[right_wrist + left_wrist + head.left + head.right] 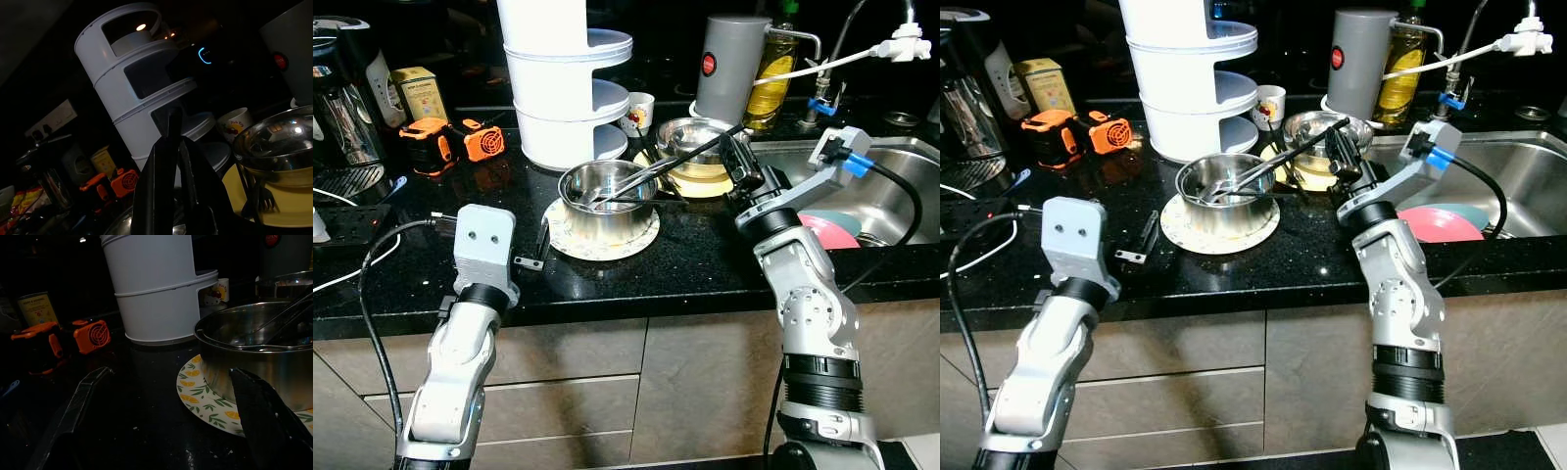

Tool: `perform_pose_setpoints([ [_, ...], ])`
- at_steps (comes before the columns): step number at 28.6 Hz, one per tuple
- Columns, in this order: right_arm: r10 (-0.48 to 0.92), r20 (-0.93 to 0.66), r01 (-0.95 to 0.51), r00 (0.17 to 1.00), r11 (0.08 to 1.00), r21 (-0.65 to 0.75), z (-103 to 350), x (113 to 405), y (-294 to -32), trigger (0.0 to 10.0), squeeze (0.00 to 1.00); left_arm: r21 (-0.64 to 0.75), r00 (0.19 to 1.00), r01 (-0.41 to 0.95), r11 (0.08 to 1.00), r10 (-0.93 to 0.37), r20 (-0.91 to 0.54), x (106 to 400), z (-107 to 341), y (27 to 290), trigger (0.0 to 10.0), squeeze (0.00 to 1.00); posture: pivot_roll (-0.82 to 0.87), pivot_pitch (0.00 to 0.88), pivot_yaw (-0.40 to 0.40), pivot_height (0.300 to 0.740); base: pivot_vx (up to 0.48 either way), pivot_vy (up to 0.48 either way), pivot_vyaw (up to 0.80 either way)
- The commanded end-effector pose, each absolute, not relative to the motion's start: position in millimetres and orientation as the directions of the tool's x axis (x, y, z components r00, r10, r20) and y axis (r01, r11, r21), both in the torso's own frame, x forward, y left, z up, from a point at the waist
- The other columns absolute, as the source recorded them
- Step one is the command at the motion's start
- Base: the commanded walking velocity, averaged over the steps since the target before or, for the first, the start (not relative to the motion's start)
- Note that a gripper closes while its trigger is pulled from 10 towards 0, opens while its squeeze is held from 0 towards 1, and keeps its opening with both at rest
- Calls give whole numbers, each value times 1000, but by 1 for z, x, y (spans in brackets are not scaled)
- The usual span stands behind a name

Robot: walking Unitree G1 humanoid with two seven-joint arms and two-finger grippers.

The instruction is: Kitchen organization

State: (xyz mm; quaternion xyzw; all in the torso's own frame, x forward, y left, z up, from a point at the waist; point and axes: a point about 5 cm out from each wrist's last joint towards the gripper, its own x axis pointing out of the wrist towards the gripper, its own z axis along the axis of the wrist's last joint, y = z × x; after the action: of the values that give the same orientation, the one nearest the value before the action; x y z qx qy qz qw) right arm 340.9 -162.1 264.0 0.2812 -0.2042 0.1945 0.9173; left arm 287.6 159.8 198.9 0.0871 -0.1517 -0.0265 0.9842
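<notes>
We hold our right gripper [656, 171] clenched, its long fingers raised near the steel bowl [605, 196] on the patterned plate [570, 242]. At eight o'clock of the bowl, our left gripper [536, 253] hovers released above the counter [705, 259], ready to steady it.

Black speckled counter [636, 269], steel sink [891, 196], beige cabinets [607, 392]

Right tool [171, 161] fingers pressed together, pointing at white tiered plastic rack [142, 93]; shiny steel bowl [274, 147] on yellow plate [288, 205] beside.
</notes>
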Motion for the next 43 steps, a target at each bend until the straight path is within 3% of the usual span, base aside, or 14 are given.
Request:
perform_pose_setpoints([
  [1, 234, 519, -490, 822, 756, 435, 271, 339, -163, 0, 0, 178, 954, 26, 984, -78, 291, 289, 199, 159, 10000, 0, 51, 0, -14, 740, 0, 0, 0],
  [7, 254, 515, -495, 819, 766, 410, 270, 339, -160, 0, 0, 176, 953, 24, 984, -76, 293, 289, 200, 159, 10000, 0, 49, 0, -15, 740, 0, 0, 0],
  [14, 389, 401, -513, 830, 815, 270, 252, 338, -133, 0, 0, 172, 953, 24, 985, -75, 295, 289, 200, 159, 10000, 0, 48, 0, -17, 740, 0, 0, 0],
  [15, 408, 395, -525, 823, 812, 255, 251, 337, -129, 1020, 0, 171, 953, 24, 985, -75, 295, 289, 200, 158, 10000, 0, 48, 0, -16, 740, 0, 0, 0],
  [16, 429, 394, -542, 813, 804, 243, 250, 335, -125, 4275, 0, 171, 953, 25, 985, -75, 294, 289, 200, 158, 10000, 0, 48, 0, -16, 740, 0, 0, 0],
  [17, 429, 394, -542, 813, 804, 243, 250, 335, -125, 4275, 0, 171, 953, 25, 985, -75, 294, 289, 200, 158, 10000, 0, 48, 0, -16, 740, 0, 0, 0],
  [18, 452, 397, -563, 798, 794, 227, 250, 333, -122, 10000, 0, 170, 953, 25, 985, -75, 294, 289, 200, 158, 10000, 0, 47, 0, -16, 740, 0, 0, 0],
  [25, 507, 407, -611, 760, 770, 184, 251, 328, -117, 10000, 24, 168, 953, 27, 985, -76, 293, 289, 199, 157, 10000, 0, 43, 0, -17, 740, 0, 0, 0],
  [26, 514, 398, -609, 760, 777, 160, 250, 327, -117, 10000, 816, 167, 953, 30, 986, -78, 292, 289, 199, 156, 10000, 0, 43, 0, -17, 740, 0, 0, 0],
  [29, 514, 388, -601, 765, 786, 144, 249, 327, -117, 10000, 780, 166, 953, 31, 986, -80, 293, 289, 198, 156, 10000, 0, 43, 0, -17, 740, 0, 0, 0],
  [31, 511, 375, -589, 774, 797, 129, 247, 328, -117, 10000, 584, 167, 953, 32, 985, -81, 293, 289, 198, 156, 10000, 0, 44, 0, -18, 740, 0, 0, 0],
  [32, 511, 368, -585, 777, 802, 122, 246, 329, -117, 10000, 0, 167, 953, 32, 985, -81, 293, 289, 198, 156, 10000, 0, 45, 0, -18, 740, 0, 0, 0],
  [43, 460, 403, -556, 791, 815, 160, 250, 330, -126, 10000, 0, 165, 953, 35, 986, -83, 292, 289, 199, 155, 10000, 0, 43, 0, -16, 740, 0, 0, 0],
])
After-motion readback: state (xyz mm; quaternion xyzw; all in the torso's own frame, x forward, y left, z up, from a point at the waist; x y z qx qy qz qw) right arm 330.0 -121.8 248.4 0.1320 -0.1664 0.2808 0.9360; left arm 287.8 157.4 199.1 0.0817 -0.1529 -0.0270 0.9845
